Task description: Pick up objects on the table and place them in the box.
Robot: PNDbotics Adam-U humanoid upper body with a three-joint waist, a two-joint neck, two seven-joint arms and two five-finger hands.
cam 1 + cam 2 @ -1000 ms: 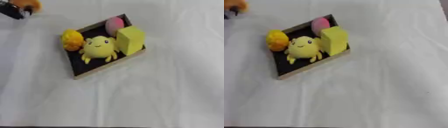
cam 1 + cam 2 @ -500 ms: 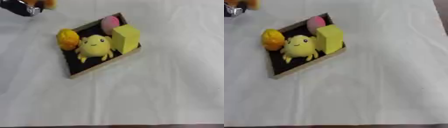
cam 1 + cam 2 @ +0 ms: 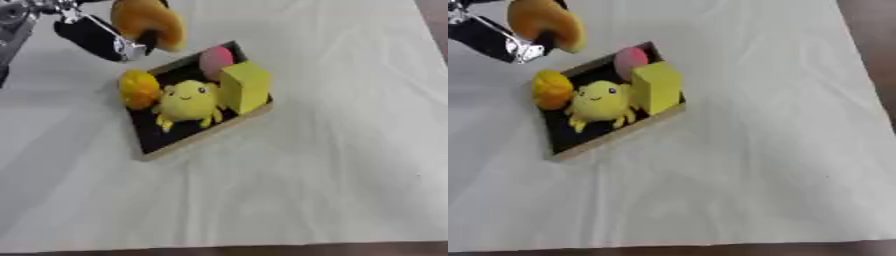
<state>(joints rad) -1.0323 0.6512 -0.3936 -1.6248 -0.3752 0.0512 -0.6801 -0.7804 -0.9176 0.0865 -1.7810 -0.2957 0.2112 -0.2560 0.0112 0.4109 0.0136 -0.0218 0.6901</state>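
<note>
white cloth-covered surface point(image 3: 332, 165) fills the view, bare apart from the box. box point(image 3: 162, 142), a shallow dark tray with a pale rim, sits left of centre toward the far side, turned at an angle.

inside the box: yellow block point(image 3: 243, 86) upright at the right end; yellow round plush point(image 3: 187, 101) with a face and little legs in the middle; orange lumpy toy point(image 3: 139, 89) at the left edge, half over the rim; pink round thing point(image 3: 214, 61) at the far corner behind the block. near-left part of the tray is bare.

left hand point(image 3: 98, 40) comes in from the far left corner, black with silver parts, up above the surface just beyond the box's far-left side. its fingers are curled round an orange-brown bun-shaped toy point(image 3: 147, 21), which sticks out to the right of the hand. toy looks clear of the surface and not yet over the tray. right hand shows in neither view.

step: carrying the bun toy to the box, looks like the last item since nothing loose is left on the cloth. task seems nearly done.

next move: bring the hand nearer and a bit right so the toy hangs over the bare near-left part of the tray, lower, then uncurl the fingers. risks: clipping the orange lumpy toy on the rim, or dropping on the plush and having it roll out.
</note>
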